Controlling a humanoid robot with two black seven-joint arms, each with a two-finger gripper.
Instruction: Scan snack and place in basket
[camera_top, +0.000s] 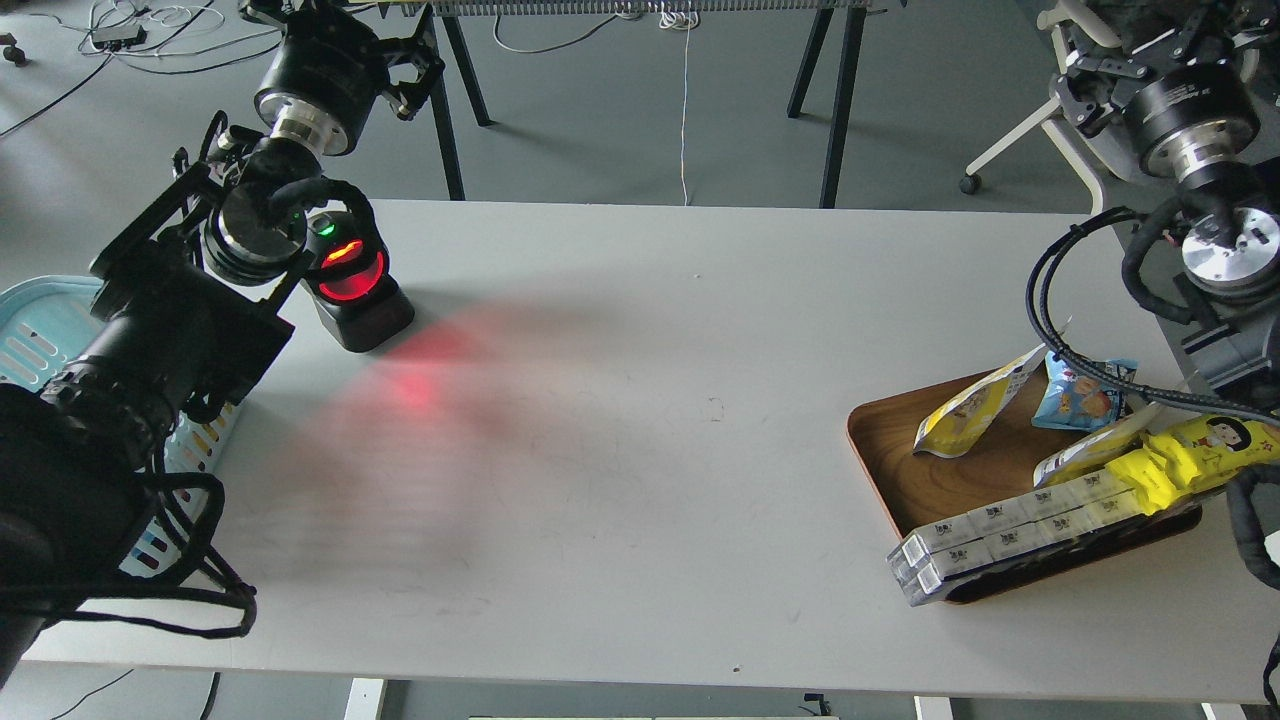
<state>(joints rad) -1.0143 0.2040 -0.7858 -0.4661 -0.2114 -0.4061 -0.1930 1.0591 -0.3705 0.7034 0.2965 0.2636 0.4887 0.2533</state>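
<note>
Snack (975, 405) on tray (890, 470); print illegible.

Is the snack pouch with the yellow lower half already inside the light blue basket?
No, the snack pouch lies on the wooden tray at the right, far from the basket at the left.

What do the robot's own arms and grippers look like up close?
Both arms are black, built of thick round segments joined by silver metal rings. Loose black cables loop along them. The left gripper and right gripper are black skeletal metal; white lettering marks the right wrist.
</note>
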